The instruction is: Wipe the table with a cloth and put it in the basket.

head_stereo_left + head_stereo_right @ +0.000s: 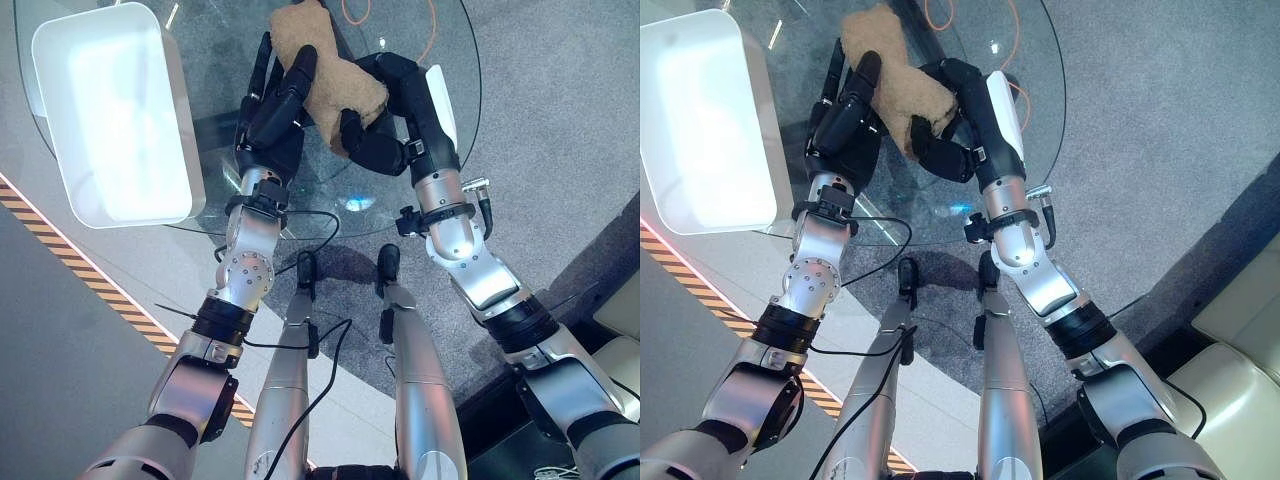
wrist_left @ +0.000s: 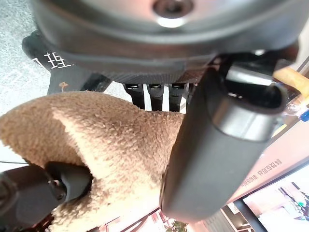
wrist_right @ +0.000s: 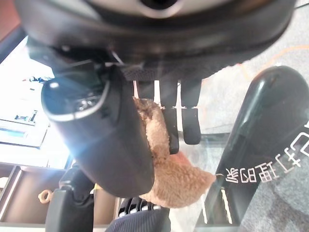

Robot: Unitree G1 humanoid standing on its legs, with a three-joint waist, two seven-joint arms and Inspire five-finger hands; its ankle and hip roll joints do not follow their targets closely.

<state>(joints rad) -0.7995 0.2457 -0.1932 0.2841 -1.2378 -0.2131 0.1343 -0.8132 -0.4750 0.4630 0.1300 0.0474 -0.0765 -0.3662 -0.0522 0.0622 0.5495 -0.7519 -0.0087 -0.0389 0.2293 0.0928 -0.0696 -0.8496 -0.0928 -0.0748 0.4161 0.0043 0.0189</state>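
Tan cloth (image 1: 330,70) between both hands: right hand grips it, left hand (image 1: 275,110) is open around it. Long axis runs from right hand diagonally away past left fingertips.

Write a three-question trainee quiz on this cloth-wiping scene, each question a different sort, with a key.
1. True or false: the tan cloth already lies in the white basket.
2. Multiple choice: the cloth is held by A) the left robot hand alone, B) the right robot hand alone, C) both robot hands.
3. Fill in: the round table has a top of clear ____.

Key: 1 false, it is over the table between the hands; 2 B; 3 glass.
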